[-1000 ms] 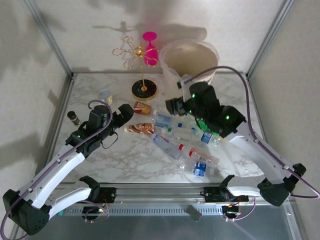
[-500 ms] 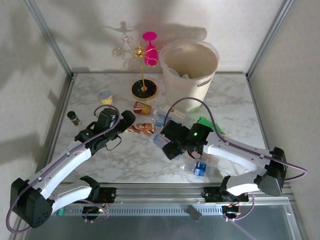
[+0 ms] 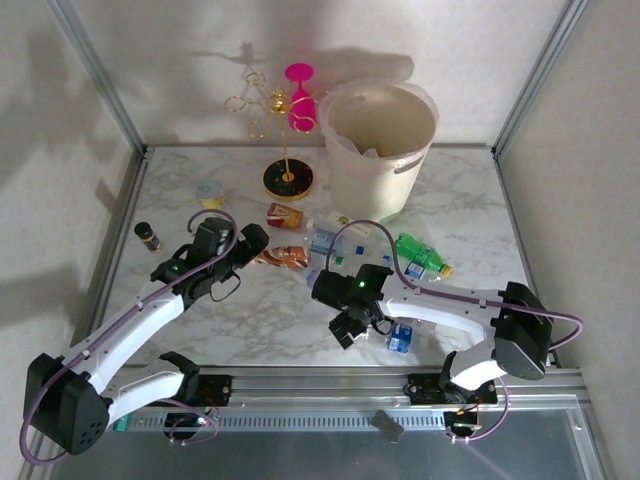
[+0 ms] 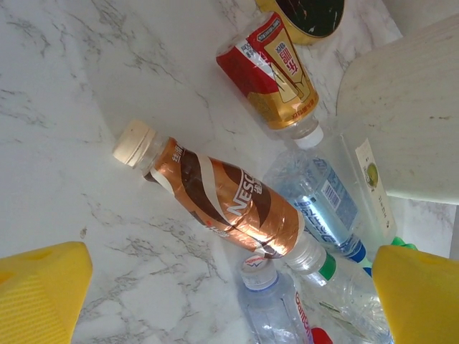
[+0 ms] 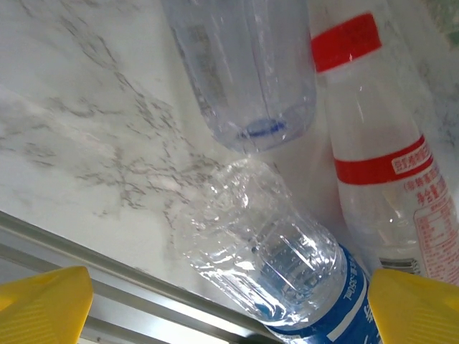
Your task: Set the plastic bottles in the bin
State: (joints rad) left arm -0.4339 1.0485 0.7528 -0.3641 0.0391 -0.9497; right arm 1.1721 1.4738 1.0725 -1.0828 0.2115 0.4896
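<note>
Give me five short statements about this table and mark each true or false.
1. The brown bottle lies on its side on the table. True.
2. The bin is tipped over. False: it stands upright.
3. The left gripper clamps the brown bottle. False: its jaws are open, holding nothing.
4. A pink glass is on the gold stand left of the bin. True.
5. The right gripper is open over a crushed clear bottle with a blue label. True.
</note>
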